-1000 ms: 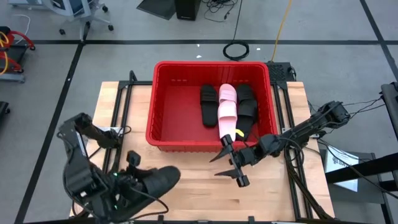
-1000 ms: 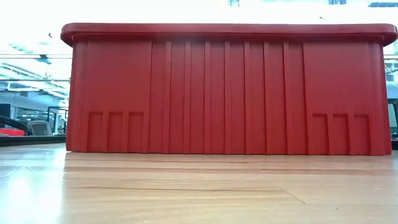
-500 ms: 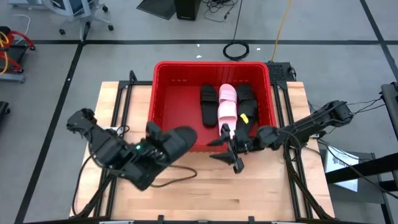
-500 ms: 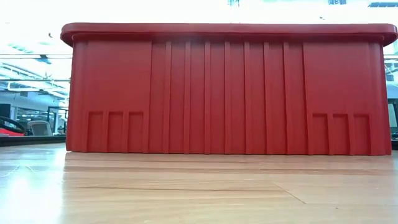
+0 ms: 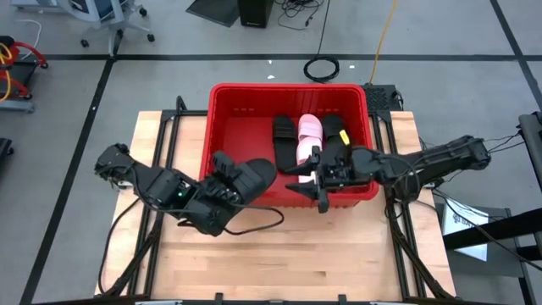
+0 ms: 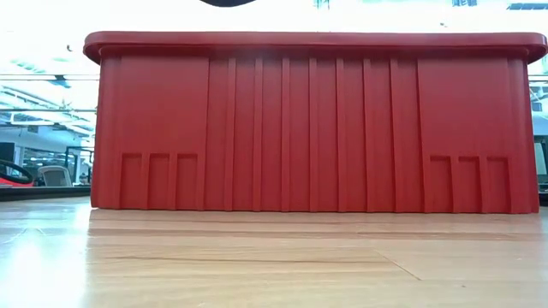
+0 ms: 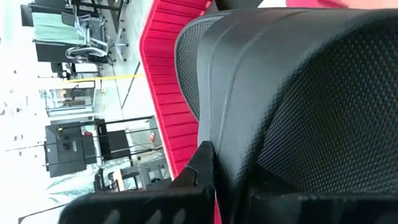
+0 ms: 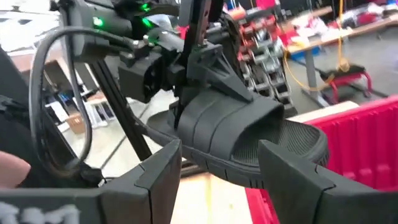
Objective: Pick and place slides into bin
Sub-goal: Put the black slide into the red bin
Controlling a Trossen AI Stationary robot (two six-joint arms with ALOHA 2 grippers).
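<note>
On the table: label lines run from largest thing to smallest.
Table (image 5: 279, 263): pale wood; bare at the near side; black frame rails run along both sides.
Bin (image 5: 222, 161): red, ribbed, at the far middle of the table; in the low view its near wall (image 6: 317, 128) blocks nearly everything behind it.
Left arm (image 5: 140, 180): reaches from the left edge toward the bin's near-left corner; a cable loops on the wood under it.
Right arm (image 5: 440, 161): stretches from the right edge across the bin's near-right rim.
Held slide (image 5: 246, 180): black; pinched at its strap by the left gripper (image 5: 222, 174); its toe end hangs over the bin's near-left rim, above the bin floor; the wrist view shows its textured sole (image 7: 311, 99) filling the frame, red wall beside it; its sole edge shows as a dark sliver (image 6: 227, 2) above the rim in the low view.
Slides in bin: black slide (image 5: 283, 140), pink slide (image 5: 308, 135), second black slide (image 5: 334, 144) side by side on the right half; the right arm covers their near ends.
Right gripper (image 5: 315, 174): fingers spread, holding nothing; over the bin's near rim, just right of the held slide; its own view looks between its fingers (image 8: 155, 174) at that slide (image 8: 242, 134).
</note>
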